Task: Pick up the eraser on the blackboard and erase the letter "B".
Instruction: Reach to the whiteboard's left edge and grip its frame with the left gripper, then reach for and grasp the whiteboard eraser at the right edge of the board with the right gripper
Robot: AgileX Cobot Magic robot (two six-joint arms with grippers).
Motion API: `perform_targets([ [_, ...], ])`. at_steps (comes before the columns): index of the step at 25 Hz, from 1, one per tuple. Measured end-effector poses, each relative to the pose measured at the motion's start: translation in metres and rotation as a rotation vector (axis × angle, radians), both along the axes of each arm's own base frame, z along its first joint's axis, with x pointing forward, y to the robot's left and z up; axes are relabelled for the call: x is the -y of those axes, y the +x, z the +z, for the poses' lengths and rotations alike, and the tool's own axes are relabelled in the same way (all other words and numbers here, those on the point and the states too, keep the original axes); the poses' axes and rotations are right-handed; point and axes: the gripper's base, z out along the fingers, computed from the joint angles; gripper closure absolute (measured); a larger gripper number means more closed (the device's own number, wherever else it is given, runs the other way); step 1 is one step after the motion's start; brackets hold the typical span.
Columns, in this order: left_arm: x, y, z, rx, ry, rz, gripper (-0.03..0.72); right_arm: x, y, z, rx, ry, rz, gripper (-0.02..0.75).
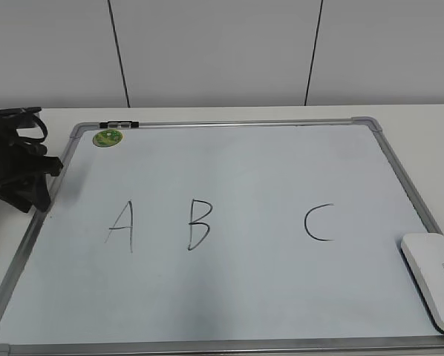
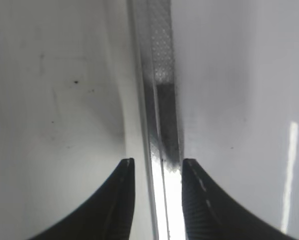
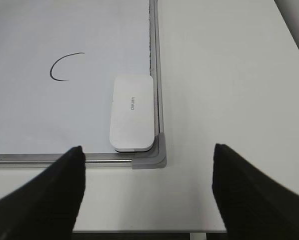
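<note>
Your eraser (image 1: 433, 279) lies flat on the blackboard (image 1: 229, 297), tucked into the board's near right corner with its long edge just beside the grey frame; the right wrist view shows it (image 3: 132, 112) print-side up, nothing touching it. The letter "B" (image 1: 198, 224) sits in the middle of the board, whole and unsmudged, between an "A" (image 1: 122, 225) on its left and a "C" (image 1: 319, 222) on its right — the "C" is the letter nearest the eraser, and the "B" is well apart from it.

Look at the right tool (image 3: 148, 192): its dark fingers are spread wide, hanging over the bare bench (image 3: 229, 75) on the near side of the board's corner, short of the eraser and gripping nothing.

The left tool (image 2: 157, 200) sits low over the board's left frame rail, which runs up between its two fingertips; the fingers stand a little apart and pinch nothing. In the exterior view you see that arm as a black mass at the board's left edge.

At the far left corner a small round green magnet (image 1: 108, 137) rests on the board, with a black clip (image 1: 118, 124) on the frame just behind it.
</note>
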Motion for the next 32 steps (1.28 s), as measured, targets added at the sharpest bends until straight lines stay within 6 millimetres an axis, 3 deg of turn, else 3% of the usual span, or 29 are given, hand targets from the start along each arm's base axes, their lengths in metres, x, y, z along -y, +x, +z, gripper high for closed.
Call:
perform_targets([
  [9,-0.001,0.001,-0.010,-0.024,0.001,0.004,0.471,0.000,0.000,0.000,0.000,0.000,0.000,0.152],
  [16,-0.001,0.003,-0.011,-0.028,-0.009,0.009,0.648,0.000,0.000,0.000,0.000,0.000,0.000,0.151],
  [32,-0.001,0.003,-0.011,-0.028,-0.011,0.013,0.656,0.000,0.000,0.000,0.000,0.000,0.000,0.151],
])
